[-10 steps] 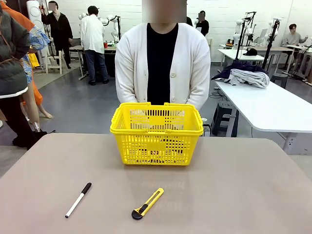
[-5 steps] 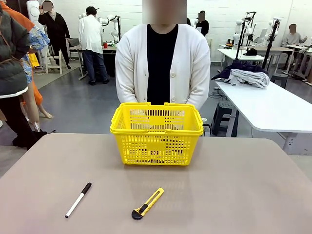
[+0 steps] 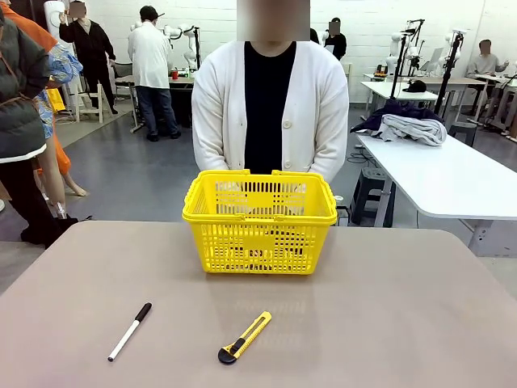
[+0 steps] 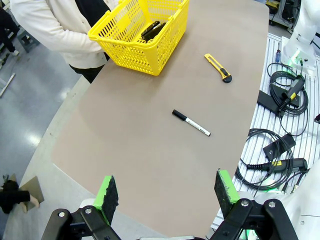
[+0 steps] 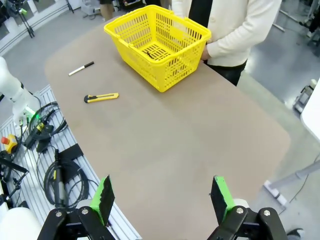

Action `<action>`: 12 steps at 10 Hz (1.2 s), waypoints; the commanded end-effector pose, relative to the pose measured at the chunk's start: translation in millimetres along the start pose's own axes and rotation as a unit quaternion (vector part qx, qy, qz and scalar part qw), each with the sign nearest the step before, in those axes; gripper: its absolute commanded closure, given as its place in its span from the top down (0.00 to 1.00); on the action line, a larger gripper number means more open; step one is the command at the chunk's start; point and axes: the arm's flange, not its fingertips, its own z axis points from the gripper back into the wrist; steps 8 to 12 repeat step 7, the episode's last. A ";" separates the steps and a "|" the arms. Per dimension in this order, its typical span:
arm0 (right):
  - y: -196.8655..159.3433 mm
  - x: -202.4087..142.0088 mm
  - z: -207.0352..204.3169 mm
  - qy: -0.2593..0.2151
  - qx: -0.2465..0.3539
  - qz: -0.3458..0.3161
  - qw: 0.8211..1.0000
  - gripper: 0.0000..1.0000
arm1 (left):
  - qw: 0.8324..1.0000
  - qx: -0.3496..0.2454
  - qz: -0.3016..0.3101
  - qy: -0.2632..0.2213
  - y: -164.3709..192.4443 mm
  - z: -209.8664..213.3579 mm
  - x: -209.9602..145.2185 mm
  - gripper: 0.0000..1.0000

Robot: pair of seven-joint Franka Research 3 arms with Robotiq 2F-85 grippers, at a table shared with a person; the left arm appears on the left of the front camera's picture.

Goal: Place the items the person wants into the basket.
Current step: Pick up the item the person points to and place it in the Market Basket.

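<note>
Nothing on the table has moved since a second ago – basket, marker and knife all sit exactly where they were, and the only shift I can spot is a couple of people in the far background changing stance a bit.

So: the yellow basket (image 3: 259, 220) is at 12 o'clock on the table (image 3: 388, 323), right at the far edge, with the person (image 3: 271, 109) in the white cardigan standing just behind it, hands down behind the rim. Looking down from the left wrist view you can see dark items (image 4: 151, 31) lying in the bottom of the basket – black, long-ish, can't make out which is which.

Left gripper (image 4: 166, 191) hangs high off the table's corner, jaws spread wide with nothing between the green pads (image 4: 106, 192). Basket is well apart from it, up around 11 o'clock in that view. Right gripper (image 5: 163, 196) is the same story – fingers released and empty, basket far off at about 12 o'clock in its own view.

Left out on the table: the white marker (image 3: 130, 331) with a black cap at roughly 7 o'clock and the yellow utility knife (image 3: 244, 337) at about 6 o'clock, near each other but not touching.
</note>
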 end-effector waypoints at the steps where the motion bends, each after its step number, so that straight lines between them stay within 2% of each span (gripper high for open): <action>1: 0.7 0.3 1.0 -0.001 0.005 0.006 1.000 1.00 | 1.000 0.004 0.007 0.007 0.0 -0.7 1.0 1.00; 12: 0.7 0.3 1.0 -0.001 0.005 0.006 1.000 1.00 | 1.000 0.004 0.007 0.007 0.0 -0.7 1.0 1.00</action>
